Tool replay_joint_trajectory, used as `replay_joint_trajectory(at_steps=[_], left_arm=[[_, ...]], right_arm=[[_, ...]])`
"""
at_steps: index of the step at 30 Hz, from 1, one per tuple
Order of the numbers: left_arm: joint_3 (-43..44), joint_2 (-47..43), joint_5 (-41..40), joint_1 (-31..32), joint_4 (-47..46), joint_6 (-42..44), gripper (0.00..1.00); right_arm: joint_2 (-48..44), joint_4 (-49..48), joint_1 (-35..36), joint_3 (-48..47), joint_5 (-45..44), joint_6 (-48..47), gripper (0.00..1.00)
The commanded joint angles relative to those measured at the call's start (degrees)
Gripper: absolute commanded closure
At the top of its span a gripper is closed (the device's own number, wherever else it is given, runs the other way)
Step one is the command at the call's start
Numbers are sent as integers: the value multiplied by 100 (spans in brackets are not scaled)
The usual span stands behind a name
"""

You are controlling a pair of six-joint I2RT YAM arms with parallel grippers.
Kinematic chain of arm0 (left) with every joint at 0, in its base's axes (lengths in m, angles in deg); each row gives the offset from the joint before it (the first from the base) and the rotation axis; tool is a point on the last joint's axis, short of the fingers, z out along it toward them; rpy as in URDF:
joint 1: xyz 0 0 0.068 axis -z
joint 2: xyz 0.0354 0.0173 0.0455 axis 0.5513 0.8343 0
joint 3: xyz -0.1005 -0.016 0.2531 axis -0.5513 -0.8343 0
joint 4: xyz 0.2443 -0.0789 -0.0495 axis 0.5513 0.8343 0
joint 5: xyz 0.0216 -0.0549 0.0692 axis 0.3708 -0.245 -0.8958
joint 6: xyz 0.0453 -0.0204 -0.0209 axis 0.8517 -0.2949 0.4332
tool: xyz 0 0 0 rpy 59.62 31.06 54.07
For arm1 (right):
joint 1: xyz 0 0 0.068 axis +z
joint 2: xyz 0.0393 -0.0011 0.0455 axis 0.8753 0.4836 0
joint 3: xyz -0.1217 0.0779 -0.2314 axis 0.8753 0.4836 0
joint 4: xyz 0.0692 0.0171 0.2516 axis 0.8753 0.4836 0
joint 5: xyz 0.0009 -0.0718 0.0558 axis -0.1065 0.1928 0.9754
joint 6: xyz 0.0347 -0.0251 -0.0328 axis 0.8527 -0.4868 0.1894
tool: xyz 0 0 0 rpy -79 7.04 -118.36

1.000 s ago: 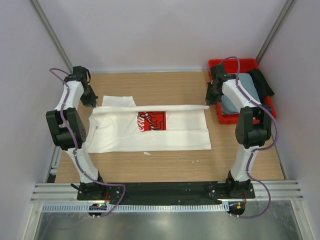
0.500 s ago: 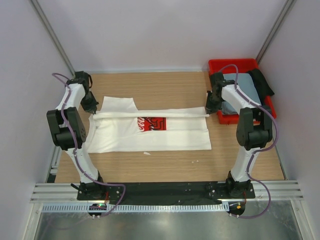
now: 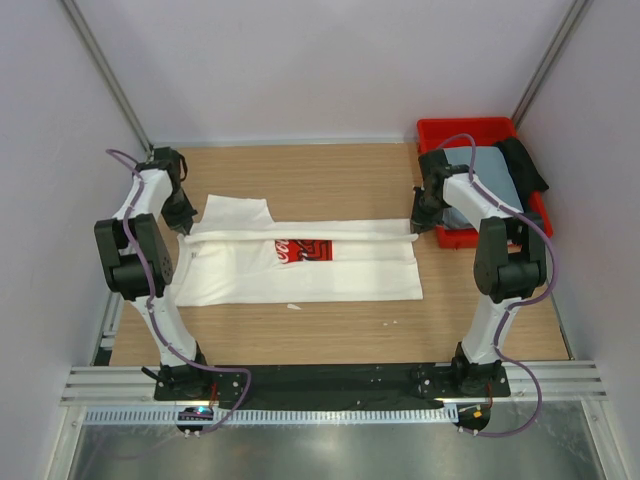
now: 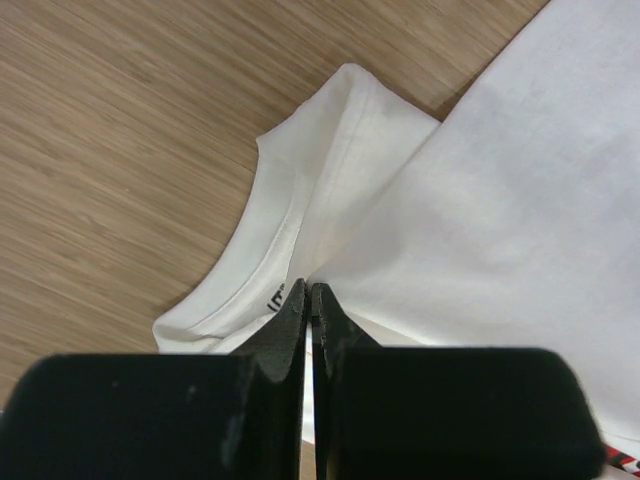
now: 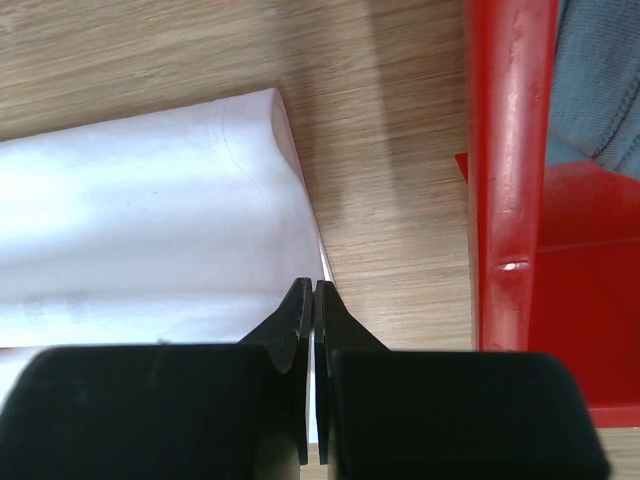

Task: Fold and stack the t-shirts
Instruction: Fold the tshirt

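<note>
**Far edge drawn nearer, over the print**
The white Coca-Cola t-shirt (image 3: 300,275) lies mid-surface (image 3: 330,175). Its 12 o'clock edge has slid toward 6 o'clock, hiding more of the red print (image 3: 303,249), so the lengthwise fold looks roughly half done. The left claw (image 4: 308,290) and right claw (image 5: 312,285) are each clamped on that edge. The grey-blue t-shirt (image 3: 490,175) sits in the red bin (image 3: 470,127) at 2 o'clock.

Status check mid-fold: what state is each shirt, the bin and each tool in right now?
white t-shirt: flat on the table, far edge lifted and folded toward the near side, held at both ends.
grey-blue t-shirt: lying loose in the red bin.
red bin: upright, at the table's far right corner.
left tool: shut on the white t-shirt by the collar.
right tool: shut on the white t-shirt's hem edge.
</note>
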Motion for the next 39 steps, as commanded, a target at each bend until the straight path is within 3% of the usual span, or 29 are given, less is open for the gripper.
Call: replay_joint_trajectory(at_steps=[1,39], left_arm=[[-65,-188,-505,-43,87,-29,100],[-241,392,-769,-43,87,-64,100]], right_arm=[[-313,-23,-30,34,-204,-39,99],[302,-120,67,228,-353,-57,99]])
